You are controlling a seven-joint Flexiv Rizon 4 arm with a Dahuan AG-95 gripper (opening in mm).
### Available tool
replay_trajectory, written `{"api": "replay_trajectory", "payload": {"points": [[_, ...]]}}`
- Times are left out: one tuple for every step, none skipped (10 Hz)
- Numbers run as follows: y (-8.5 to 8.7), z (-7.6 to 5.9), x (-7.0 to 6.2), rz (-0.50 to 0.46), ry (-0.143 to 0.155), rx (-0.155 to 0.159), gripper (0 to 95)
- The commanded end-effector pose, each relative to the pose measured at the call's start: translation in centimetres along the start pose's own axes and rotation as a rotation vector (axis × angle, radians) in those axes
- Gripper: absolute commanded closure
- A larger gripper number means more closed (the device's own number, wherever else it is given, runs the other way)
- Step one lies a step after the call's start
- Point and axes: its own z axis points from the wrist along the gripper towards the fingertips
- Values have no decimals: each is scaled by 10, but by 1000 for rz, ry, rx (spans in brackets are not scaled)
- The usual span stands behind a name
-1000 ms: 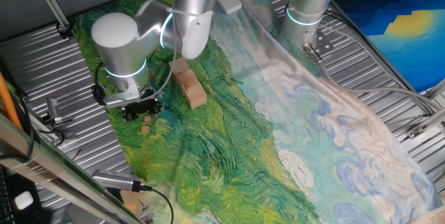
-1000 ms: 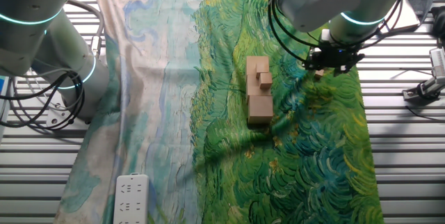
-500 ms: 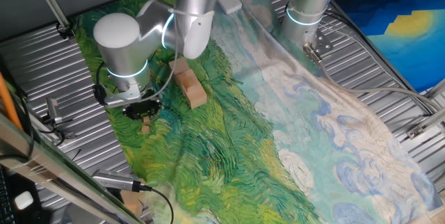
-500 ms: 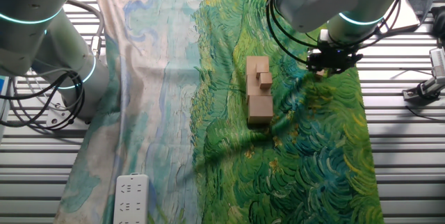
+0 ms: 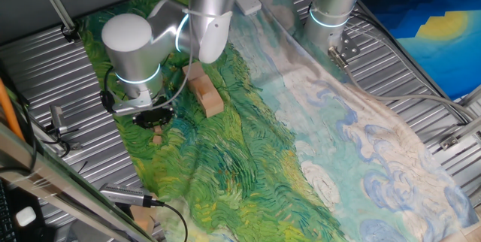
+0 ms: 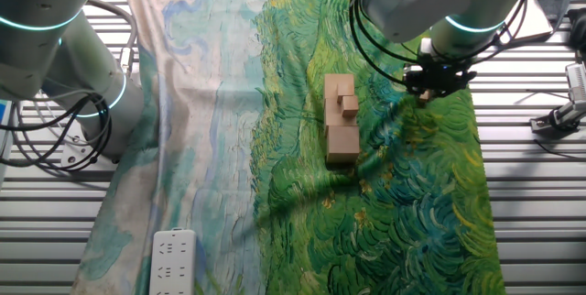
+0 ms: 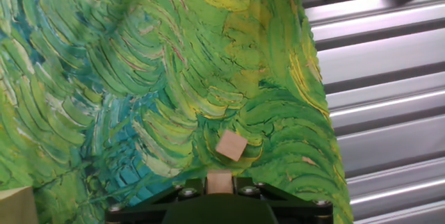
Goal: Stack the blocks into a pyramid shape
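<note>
Nearby, gripper [image 7: 220, 182] jaws clamped on a small block [image 7: 220, 181], another small block [image 7: 231, 145] just ahead, stacked blocks [image 6: 341, 118] apart.

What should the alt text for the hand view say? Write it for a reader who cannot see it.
A small tan wooden block sits at the gripper, right at the bottom edge, with a second small block lying tilted on the green swirl-painted cloth just beyond it. Ribbed metal table shows at the right.

Larger blocks [image 6: 340, 119] are lying in a row mid-cloth [image 6: 403, 203], one small block [image 6: 349, 104] sitting on them. Another small block [image 7: 231, 145] is lying apart near the cloth's edge, beside the gripper [image 7: 220, 182].
</note>
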Motion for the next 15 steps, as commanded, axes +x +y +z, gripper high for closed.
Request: {"api": "replay_trajectory", "payload": {"points": [[3, -21, 5, -7, 0, -10, 950], [5, -34, 8, -25, 0, -14, 950], [12, -49, 13, -33, -7, -29, 950], [27, -67, 17, -27, -20, -52, 950], [43, -81, 19, -34, -16, -55, 950], [61, -94, 23, -42, -10, -54, 950], [77, -103, 28, -45, -10, -55, 950], [92, -108, 37, -47, -12, -55, 950], [101, -110, 44, -51, -13, -56, 950], [112, -111, 53, -50, -17, -57, 950], [127, -111, 64, -48, -25, -56, 950], [134, -110, 68, -47, -25, -51, 950], [144, -107, 73, -44, -27, -44, 950], [150, -105, 75, -43, -32, -39, 950], [156, -101, 76, -36, -38, -34, 950]]}}
